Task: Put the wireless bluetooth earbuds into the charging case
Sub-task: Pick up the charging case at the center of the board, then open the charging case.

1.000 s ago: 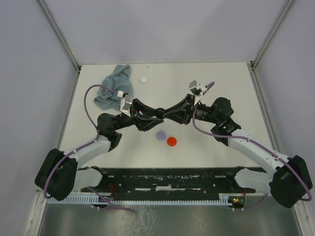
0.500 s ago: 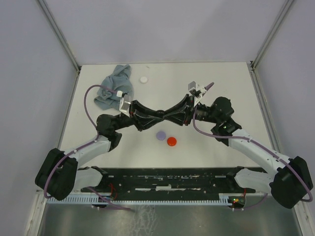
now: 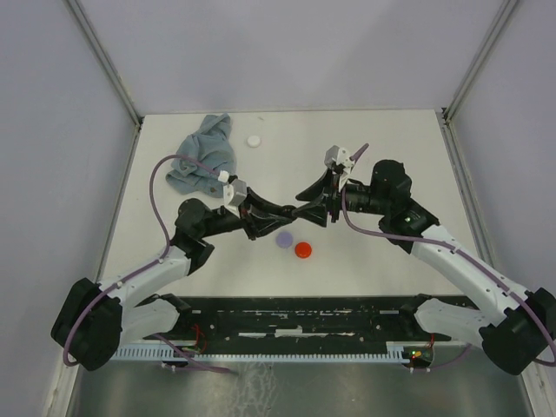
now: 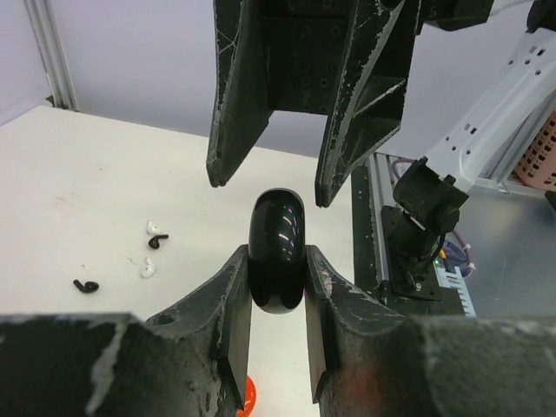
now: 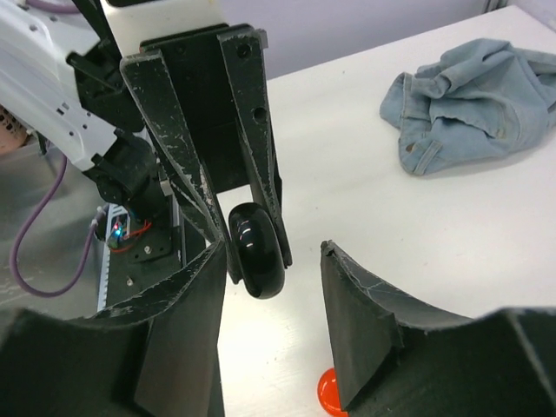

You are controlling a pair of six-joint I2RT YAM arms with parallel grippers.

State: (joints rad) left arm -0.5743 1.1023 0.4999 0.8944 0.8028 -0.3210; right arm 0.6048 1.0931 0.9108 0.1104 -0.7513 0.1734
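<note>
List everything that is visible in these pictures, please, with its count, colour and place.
charging case: 1, glossy black, clamped in the left tool
earbuds: at least 3 tiny bits, white and black, loose on the table
white disc: 1, near the far edge
lavender disc: 1, mid-table, beside the red disc
red disc: 1, mid-table
cloth: 1, blue, crumpled, far left
table: 1, white
left tool: 1, black, shut on the charging case
right tool: 1, black, open, facing the charging case

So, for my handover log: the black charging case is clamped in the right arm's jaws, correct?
No. The black charging case is clamped in the jaws of the left gripper, not the right; the left wrist view shows it.
</note>
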